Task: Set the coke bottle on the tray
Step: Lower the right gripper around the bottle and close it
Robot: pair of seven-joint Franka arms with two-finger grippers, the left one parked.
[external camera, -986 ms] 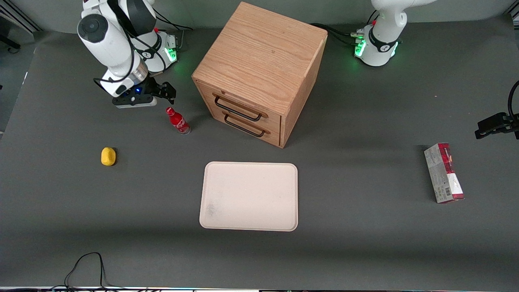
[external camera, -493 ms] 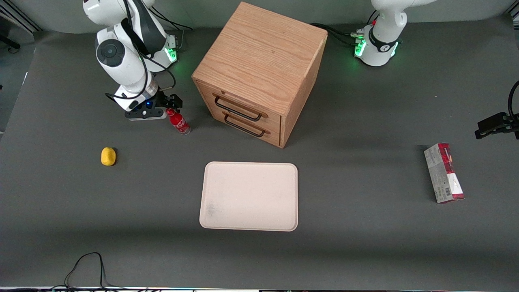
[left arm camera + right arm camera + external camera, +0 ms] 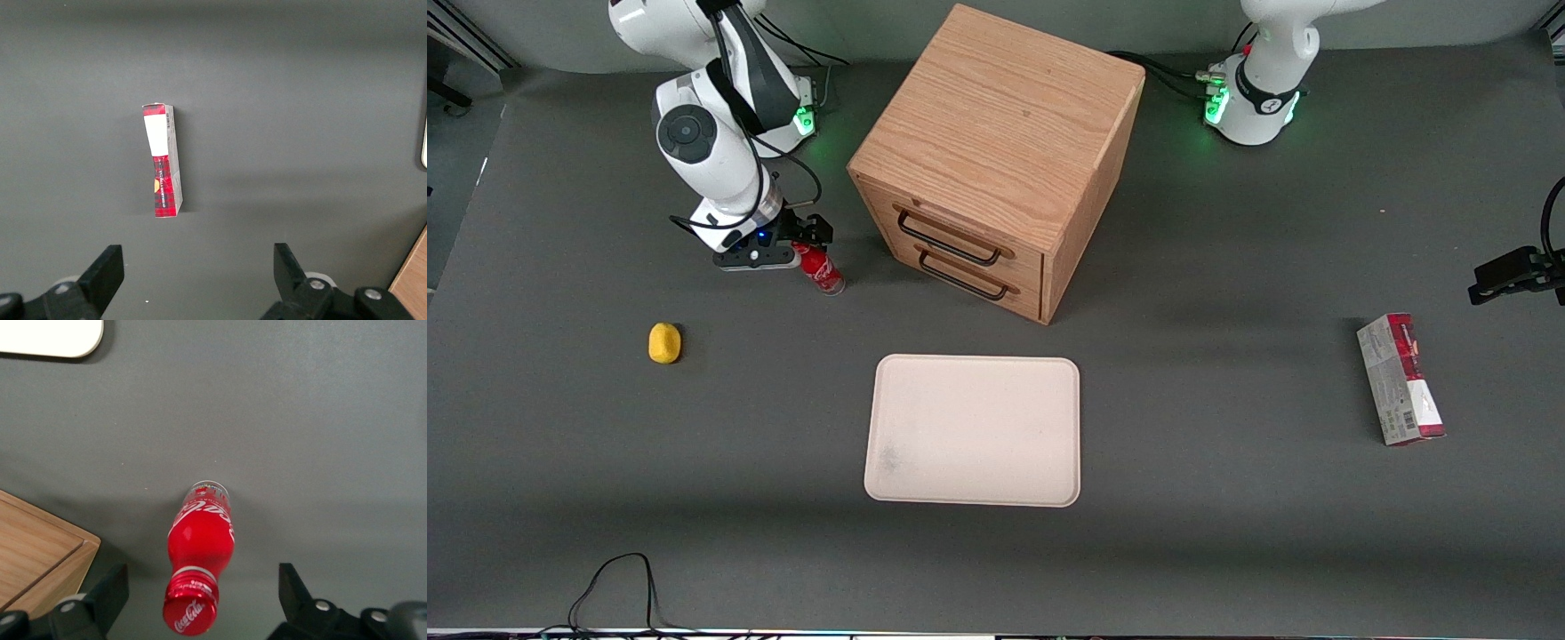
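The coke bottle (image 3: 820,271), small and red with a red cap, stands upright on the dark table beside the wooden cabinet (image 3: 996,160). My right gripper (image 3: 807,233) hangs directly over its cap, open. In the right wrist view the bottle (image 3: 199,550) stands between the two spread fingers (image 3: 110,593), its cap close to the camera, neither finger touching it. The cream tray (image 3: 974,430) lies flat nearer the front camera than the bottle, in front of the cabinet's drawers; one rounded corner of the tray (image 3: 50,337) shows in the wrist view.
A yellow lemon-like object (image 3: 664,343) lies toward the working arm's end. A red-and-grey carton (image 3: 1400,379) lies toward the parked arm's end, also in the left wrist view (image 3: 162,160). The cabinet's corner (image 3: 40,550) stands close beside the bottle. A black cable (image 3: 614,587) lies near the front edge.
My right gripper has moved straight down to right above the bottle's cap. The bottle has not moved.
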